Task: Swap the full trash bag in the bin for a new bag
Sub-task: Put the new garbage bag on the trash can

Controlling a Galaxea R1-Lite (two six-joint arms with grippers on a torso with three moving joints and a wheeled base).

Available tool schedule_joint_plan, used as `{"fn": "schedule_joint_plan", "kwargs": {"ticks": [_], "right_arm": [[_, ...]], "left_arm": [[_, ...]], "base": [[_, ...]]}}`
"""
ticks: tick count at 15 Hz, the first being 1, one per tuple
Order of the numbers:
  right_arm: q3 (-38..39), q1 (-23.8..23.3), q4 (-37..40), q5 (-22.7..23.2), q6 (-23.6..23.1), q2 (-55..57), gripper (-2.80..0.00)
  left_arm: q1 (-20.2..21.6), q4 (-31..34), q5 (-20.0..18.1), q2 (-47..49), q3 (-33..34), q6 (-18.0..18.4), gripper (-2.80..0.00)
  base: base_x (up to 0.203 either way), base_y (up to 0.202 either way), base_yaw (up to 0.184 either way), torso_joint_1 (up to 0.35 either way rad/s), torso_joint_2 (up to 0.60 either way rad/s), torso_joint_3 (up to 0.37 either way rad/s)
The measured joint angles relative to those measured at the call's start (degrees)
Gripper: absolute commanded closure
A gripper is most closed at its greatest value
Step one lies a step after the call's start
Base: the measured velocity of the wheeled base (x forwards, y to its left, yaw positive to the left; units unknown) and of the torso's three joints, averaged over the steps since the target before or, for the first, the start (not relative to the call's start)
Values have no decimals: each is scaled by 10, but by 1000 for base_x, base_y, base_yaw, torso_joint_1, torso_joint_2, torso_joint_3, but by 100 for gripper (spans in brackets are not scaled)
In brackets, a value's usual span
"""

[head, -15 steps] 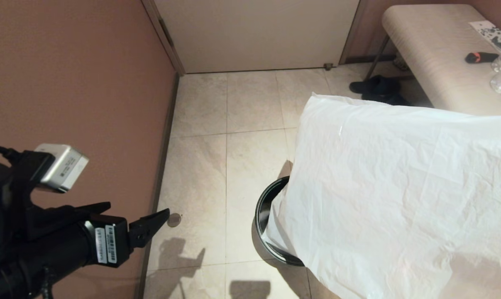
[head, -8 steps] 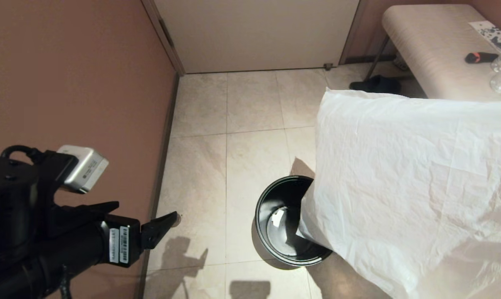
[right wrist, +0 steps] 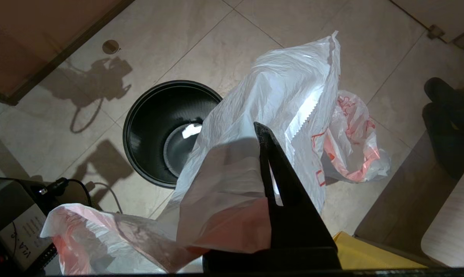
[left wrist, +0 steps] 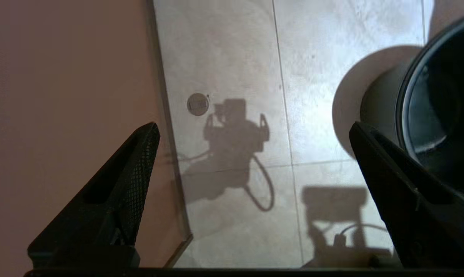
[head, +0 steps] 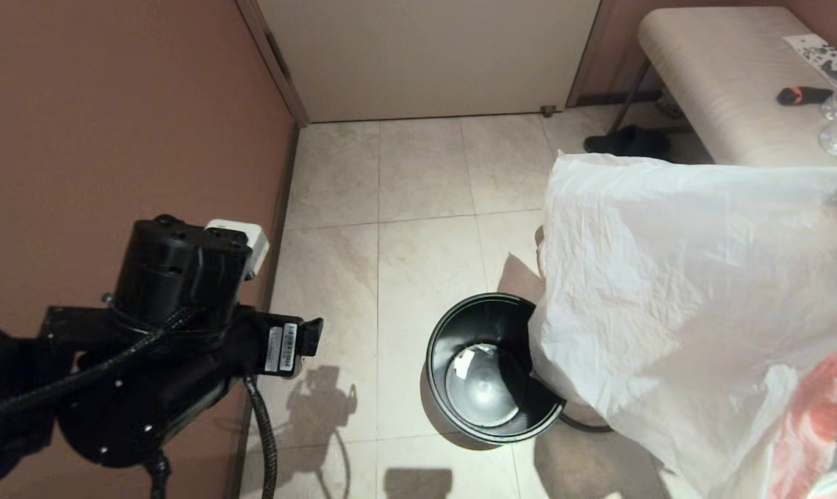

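A: So where does the new bag (head: 675,305) sit relative to the bin (head: 491,367)?

B: It hangs at the right of the head frame, pinched in the closed right hand (right wrist: 268,161) — its lower edge droops just beside the bin's right rim, not inside.

A: And the bin itself?

B: Lower centre, on the floor (head: 418,180), unlined; only a scrap of paper on its bottom.

A: Which arm is nearer the rim's free side?

B: The left hand (left wrist: 251,154), I'd say. It's at lower left, jaws spread wide and empty, the bin rim (left wrist: 403,104) just off one finger.

A: The full trash bag?

B: Possibly the red-printed bag (right wrist: 351,142) lying on the floor past the new one — I can't tell.
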Motion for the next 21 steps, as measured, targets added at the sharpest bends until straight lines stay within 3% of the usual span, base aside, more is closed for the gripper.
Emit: {"fn": "schedule_joint_plan", "kwargs": {"ticks": [4, 6, 9, 12, 14, 21], "right_arm": [[15, 79, -45, -40, 13, 38, 0], [37, 126, -45, -41, 53, 49, 0], [53, 208, -45, -42, 198, 54, 0], [83, 257, -46, -42, 331, 48, 0], [108, 274, -47, -41, 385, 45, 0], [146, 284, -88, -34, 430, 73, 0]], "left_arm": [[4, -47, 1, 29, 3, -1, -280], [6, -48, -3, 38, 4, -5, -280], [11, -49, -14, 57, 3, -25, -280], [32, -99, -48, 84, -20, -22, -280], [51, -142, -72, 113, -73, -21, -280], [72, -186, -165, 285, -368, -24, -280]], "base": [[0, 0, 0, 0, 0, 0], [0, 0, 0, 0, 0, 0], [0, 0, 0, 0, 0, 0], [0, 0, 0, 0, 0, 0], [0, 0, 0, 0, 0, 0], [0, 0, 0, 0, 0, 0]]}}
